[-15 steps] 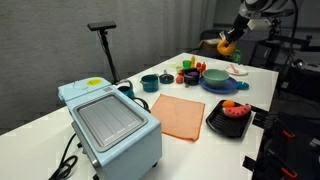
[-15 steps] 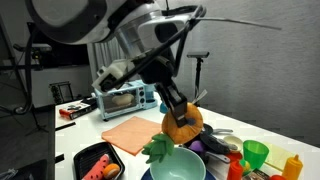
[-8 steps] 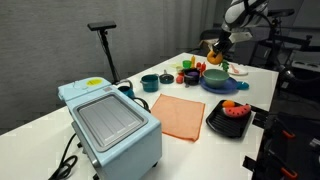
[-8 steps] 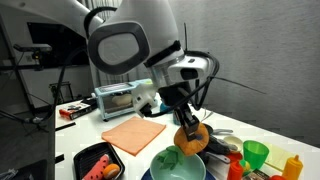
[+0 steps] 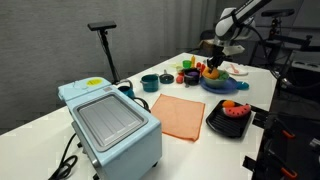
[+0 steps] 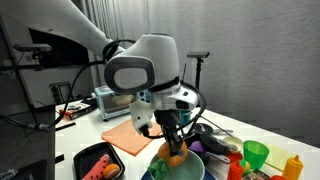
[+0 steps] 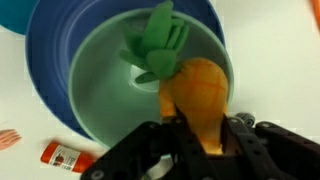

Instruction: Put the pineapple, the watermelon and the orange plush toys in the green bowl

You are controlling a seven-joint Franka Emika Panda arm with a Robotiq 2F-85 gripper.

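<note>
One big plush pineapple, yellow-orange body with green leafy top, gripped at its lower end between the jaws of the black gripper. Held with leaves pointing down into the round pale green bowl; cannot tell if touching the bottom. Bowl sitting on wide blue plate. In an exterior view, flattish red plush watermelon and small round orange plush ball lying in black tray, well apart from the bowl.
</note>
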